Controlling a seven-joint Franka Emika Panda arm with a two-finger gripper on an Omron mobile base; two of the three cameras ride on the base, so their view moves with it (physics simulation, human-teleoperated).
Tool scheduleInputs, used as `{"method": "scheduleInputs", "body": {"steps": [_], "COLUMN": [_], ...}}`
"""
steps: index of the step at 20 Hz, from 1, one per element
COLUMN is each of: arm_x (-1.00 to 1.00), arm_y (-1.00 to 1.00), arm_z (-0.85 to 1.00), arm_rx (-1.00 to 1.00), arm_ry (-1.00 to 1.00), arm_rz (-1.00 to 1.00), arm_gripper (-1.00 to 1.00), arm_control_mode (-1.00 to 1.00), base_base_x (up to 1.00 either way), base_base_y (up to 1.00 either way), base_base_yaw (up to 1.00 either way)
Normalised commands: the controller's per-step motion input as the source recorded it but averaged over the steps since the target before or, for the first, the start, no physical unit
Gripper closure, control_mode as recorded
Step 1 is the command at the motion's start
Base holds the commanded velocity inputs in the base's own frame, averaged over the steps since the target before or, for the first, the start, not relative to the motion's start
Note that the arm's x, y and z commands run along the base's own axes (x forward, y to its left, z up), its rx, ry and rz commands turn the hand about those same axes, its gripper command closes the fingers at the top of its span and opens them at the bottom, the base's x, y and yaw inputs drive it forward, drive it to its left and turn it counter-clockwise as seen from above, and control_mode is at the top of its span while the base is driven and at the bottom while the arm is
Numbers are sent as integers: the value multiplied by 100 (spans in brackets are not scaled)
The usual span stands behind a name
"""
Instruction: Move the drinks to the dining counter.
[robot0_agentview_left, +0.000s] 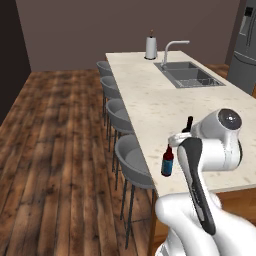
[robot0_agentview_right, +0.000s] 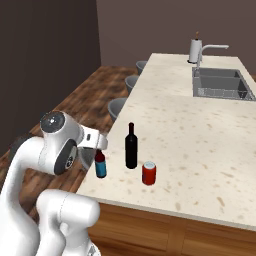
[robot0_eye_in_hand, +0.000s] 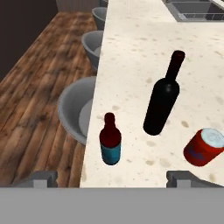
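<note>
All three drinks stand upright near the stool-side edge of the dining counter (robot0_agentview_right: 200, 125). The short dark-red bottle with a blue label (robot0_eye_in_hand: 110, 140) (robot0_agentview_right: 100, 164) (robot0_agentview_left: 167, 161) is closest to the edge. The tall black wine bottle (robot0_eye_in_hand: 162, 99) (robot0_agentview_right: 131, 146) stands just behind it, and only its neck (robot0_agentview_left: 188, 124) shows past my arm in the left base view. The small red can (robot0_eye_in_hand: 204, 147) (robot0_agentview_right: 149, 173) is to their right. My gripper (robot0_eye_in_hand: 111, 178) is open and holds nothing. It hangs just back from the short bottle, fingertips wide on either side, touching none of the drinks.
Grey round stools (robot0_agentview_left: 132, 160) (robot0_eye_in_hand: 76, 109) line the counter's edge over the wooden floor. A steel sink (robot0_agentview_right: 220, 84) (robot0_agentview_left: 190, 74) with a curved faucet (robot0_agentview_left: 170, 50) sits at the far end. A white paper-towel roll (robot0_agentview_left: 151, 47) stands beside it.
</note>
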Motion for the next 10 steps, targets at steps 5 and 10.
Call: {"method": "scheduleInputs", "body": {"steps": [5,10], "arm_x": [-100,-100], "arm_y": [0,0], "arm_z": [45,39], "arm_rx": [0,0], "arm_ry": [0,8], "arm_rz": [0,0], "arm_gripper": [-100,-100], "arm_control_mode": [-100,-100], "base_base_x": [0,0], "base_base_y": [0,0], "base_base_yaw": [0,0]}}
